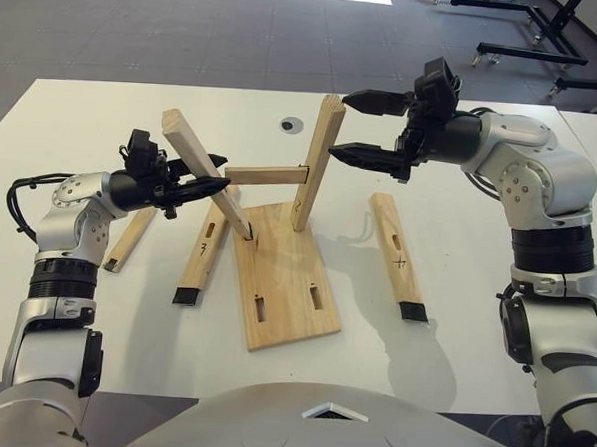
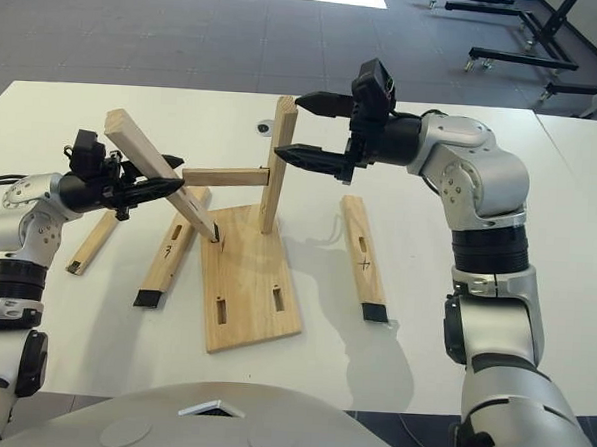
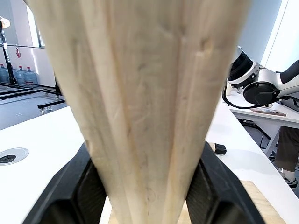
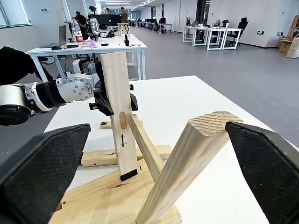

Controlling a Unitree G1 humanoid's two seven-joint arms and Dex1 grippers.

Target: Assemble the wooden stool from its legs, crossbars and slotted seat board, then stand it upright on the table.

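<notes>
Left gripper clamps the tilted leg; right gripper gapes around the upright leg, both slotted in the seat board mid-counter, crossbar between. Two loose legs and a spare crossbar remain.

Right gripper: fingers spread, upright leg at its fingertips. Left gripper: clamped across tilted leg. Crossbar runs between the grippers, joined only to the upright leg. Seat board lies below them.

Pale wood seat board, black-tipped leg, white table.
</notes>
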